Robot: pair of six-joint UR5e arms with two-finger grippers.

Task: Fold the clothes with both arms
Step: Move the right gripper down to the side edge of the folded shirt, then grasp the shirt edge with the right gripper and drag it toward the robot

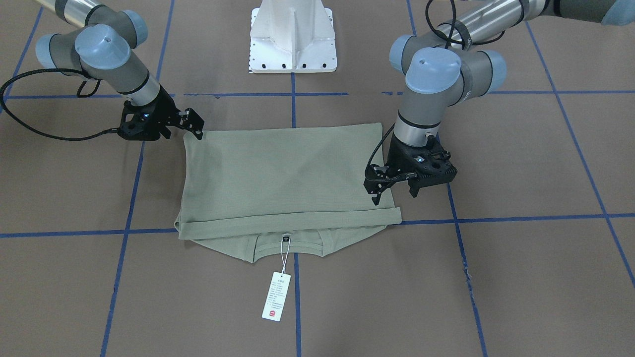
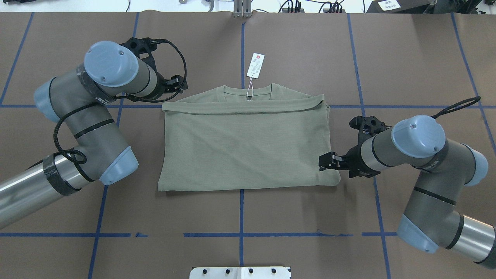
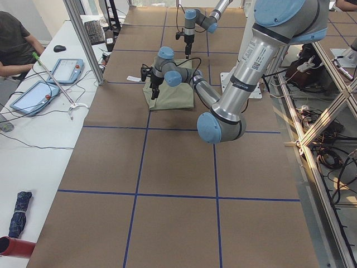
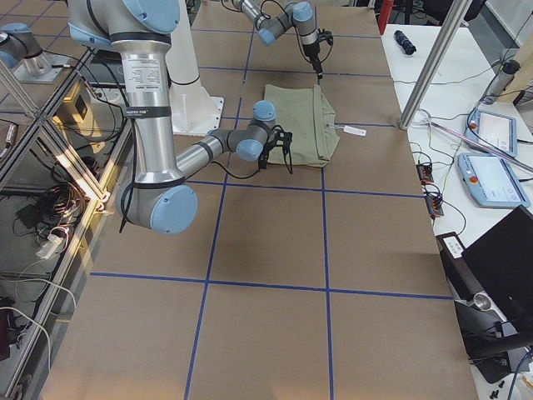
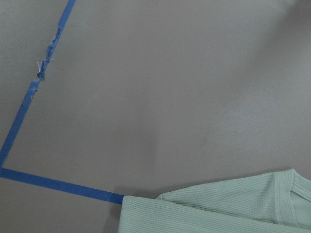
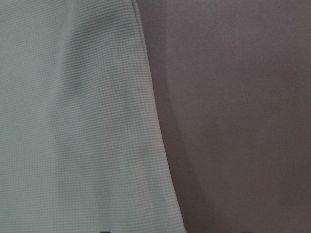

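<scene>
The brown table (image 2: 271, 46) carries the sage-green shirt (image 2: 244, 151) at its middle, folded flat into a rectangle with its collar on the side away from the robot. The left gripper (image 1: 395, 194) hangs with fingers apart at the shirt's collar-side corner, gripping nothing. The right gripper (image 2: 322, 162), also parted, sits at the opposite edge near the robot-side corner, and the white hang tag (image 1: 276, 296) lies on the table past the collar

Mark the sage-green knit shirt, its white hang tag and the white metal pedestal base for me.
sage-green knit shirt (image 2: 244, 151): overhead exterior view, middle of the folded top layer.
white hang tag (image 1: 276, 296): front-facing view, centre of the card.
white metal pedestal base (image 1: 312, 57): front-facing view, its foot plate.
</scene>
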